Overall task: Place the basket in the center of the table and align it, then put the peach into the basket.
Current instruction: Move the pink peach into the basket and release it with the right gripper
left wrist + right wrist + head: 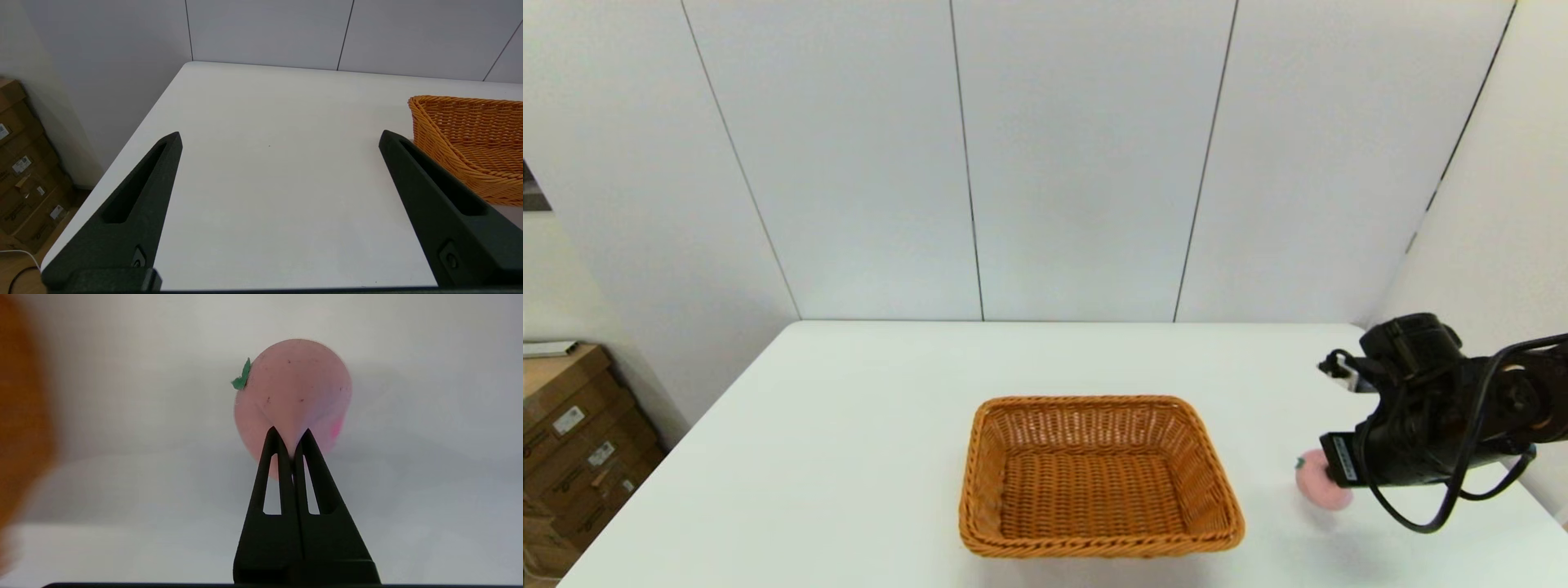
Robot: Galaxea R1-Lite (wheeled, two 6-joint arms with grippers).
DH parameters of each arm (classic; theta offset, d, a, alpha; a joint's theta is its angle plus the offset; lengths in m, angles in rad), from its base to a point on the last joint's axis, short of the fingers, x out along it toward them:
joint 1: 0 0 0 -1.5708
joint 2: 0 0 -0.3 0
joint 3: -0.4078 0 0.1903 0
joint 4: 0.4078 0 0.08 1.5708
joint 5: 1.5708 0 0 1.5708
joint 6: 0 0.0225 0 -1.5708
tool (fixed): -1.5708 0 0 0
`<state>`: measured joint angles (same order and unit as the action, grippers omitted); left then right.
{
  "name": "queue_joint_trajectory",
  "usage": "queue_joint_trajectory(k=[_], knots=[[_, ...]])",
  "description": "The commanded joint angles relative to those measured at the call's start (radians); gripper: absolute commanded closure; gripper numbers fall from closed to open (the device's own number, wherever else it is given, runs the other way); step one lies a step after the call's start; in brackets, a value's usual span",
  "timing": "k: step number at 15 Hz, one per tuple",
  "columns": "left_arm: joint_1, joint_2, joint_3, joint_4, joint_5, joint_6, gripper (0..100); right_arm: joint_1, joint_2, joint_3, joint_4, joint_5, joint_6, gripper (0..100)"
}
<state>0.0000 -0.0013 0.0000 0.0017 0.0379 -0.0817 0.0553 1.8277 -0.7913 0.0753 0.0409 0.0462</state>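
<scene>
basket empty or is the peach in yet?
Empty. The basket shows only bare weave inside; the peach is outside it to the right, pinched by the right gripper.

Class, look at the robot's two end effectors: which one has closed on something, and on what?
The right end effector, low at the table's right side, pinches the pink peach between nearly touching fingertips. The left end effector is wide open, holding nothing.
</scene>
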Motion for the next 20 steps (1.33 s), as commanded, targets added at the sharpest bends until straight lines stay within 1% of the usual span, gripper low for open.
queue_joint_trajectory(k=[1, 3, 5, 7, 12, 15, 18, 19, 20], knots=[[0.000, 0.000, 0.000, 0.000, 0.000, -0.001, 0, 0.285, -0.357, -0.128, 0.009, 0.060, 0.129, 100], [0.000, 0.000, 0.000, 0.000, 0.000, -0.001, 0, 0.425, -0.380, -0.181, 0.014, 0.050, 0.129, 100], [0.000, 0.000, 0.000, 0.000, 0.000, -0.001, 0, 0.567, -0.335, -0.233, 0.024, 0.005, 0.132, 100], [0.000, 0.000, 0.000, 0.000, 0.000, 0.000, 0, 0.630, -0.249, -0.256, 0.017, -0.026, 0.129, 100], [0.000, 0.000, 0.000, 0.000, 0.000, -0.001, 0, 0.635, -0.022, -0.318, 0.009, -0.018, 0.123, 100], [0.000, 0.000, 0.000, 0.000, -0.001, 0.000, 0, 0.650, 0.058, -0.348, 0.009, -0.016, 0.123, 100], [0.000, 0.000, 0.000, 0.000, -0.001, 0.000, 0, 0.666, 0.097, -0.344, 0.011, -0.019, 0.123, 100], [0.000, 0.000, 0.000, 0.000, -0.001, 0.000, 0, 0.664, 0.108, -0.339, 0.011, -0.021, 0.121, 0], [0.000, 0.000, 0.000, 0.000, 0.000, 0.000, 0, 0.663, 0.111, -0.339, 0.011, -0.021, 0.124, 0]])
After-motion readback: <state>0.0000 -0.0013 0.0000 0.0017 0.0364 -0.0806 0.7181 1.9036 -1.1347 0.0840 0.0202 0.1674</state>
